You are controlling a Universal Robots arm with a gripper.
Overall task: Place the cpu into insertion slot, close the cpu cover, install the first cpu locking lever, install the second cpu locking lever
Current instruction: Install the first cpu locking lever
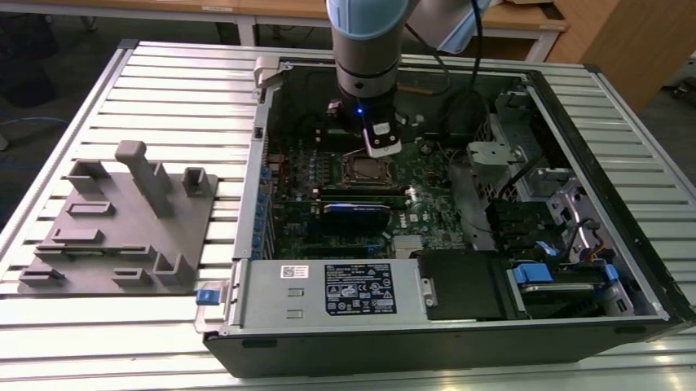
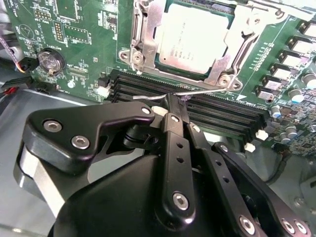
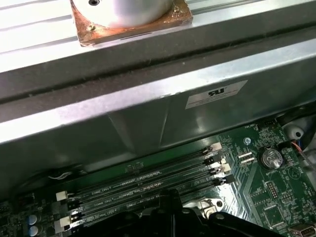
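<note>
gripper [image 2: 174, 101]: 2 fingers pinched together, no gap. Tips are right on the thin lever [image 2: 212, 91]; can't tell if it's clamped or just pressed.
cpu [image 2: 192, 42]: sitting flat in the slot [image 1: 360, 169].
cover [image 2: 237, 37]: down over the cpu's edges, top showing through the window.
edges: memory slots [image 2: 217, 111] run just beside the lever, right under the tips.
room: case wall [image 3: 148, 113] rises beyond the memory slots in the first wrist view. The open board [image 2: 84, 29] is off to one side.
</note>
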